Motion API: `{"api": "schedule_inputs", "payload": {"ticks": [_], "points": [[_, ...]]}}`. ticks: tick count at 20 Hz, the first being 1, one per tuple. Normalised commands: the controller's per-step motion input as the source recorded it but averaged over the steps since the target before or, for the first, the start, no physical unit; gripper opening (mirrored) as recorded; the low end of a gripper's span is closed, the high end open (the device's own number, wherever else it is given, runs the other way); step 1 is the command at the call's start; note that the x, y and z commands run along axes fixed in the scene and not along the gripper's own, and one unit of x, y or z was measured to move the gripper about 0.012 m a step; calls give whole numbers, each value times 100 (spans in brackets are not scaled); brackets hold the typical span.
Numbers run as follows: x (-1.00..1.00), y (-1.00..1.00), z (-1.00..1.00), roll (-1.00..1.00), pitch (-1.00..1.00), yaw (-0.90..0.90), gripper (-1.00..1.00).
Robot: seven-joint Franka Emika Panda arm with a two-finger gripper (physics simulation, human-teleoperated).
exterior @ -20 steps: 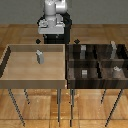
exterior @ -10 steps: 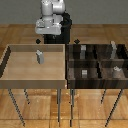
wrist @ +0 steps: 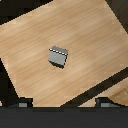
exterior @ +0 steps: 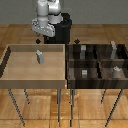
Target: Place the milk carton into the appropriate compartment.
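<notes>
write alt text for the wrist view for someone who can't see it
Looking straight down, a small grey milk carton stands alone on the light wooden floor of a bin. The gripper's two dark fingertips poke in at the frame's edge, apart.

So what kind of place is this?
Probably a pretend sorting station, drawn by a computer. A robot arm hangs over a light wooden bin holding a small carton, beside a dark bin split into compartments, all on a wooden floor.

Even, flat simulator light with no glare; both views are coarse and soft. The milk carton casts hardly any shadow.
</notes>
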Motion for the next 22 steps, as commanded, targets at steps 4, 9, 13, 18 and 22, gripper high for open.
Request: {"api": "schedule_inputs", "payload": {"ticks": [4,9,13,18,22], "points": [[25,0,0,0,0,0,100],[20,-40,0,0,0,0,100],[25,-25,0,0,0,0,100],[40,0,0,0,0,0,100],[0,25,0,0,0,0,100]]}}
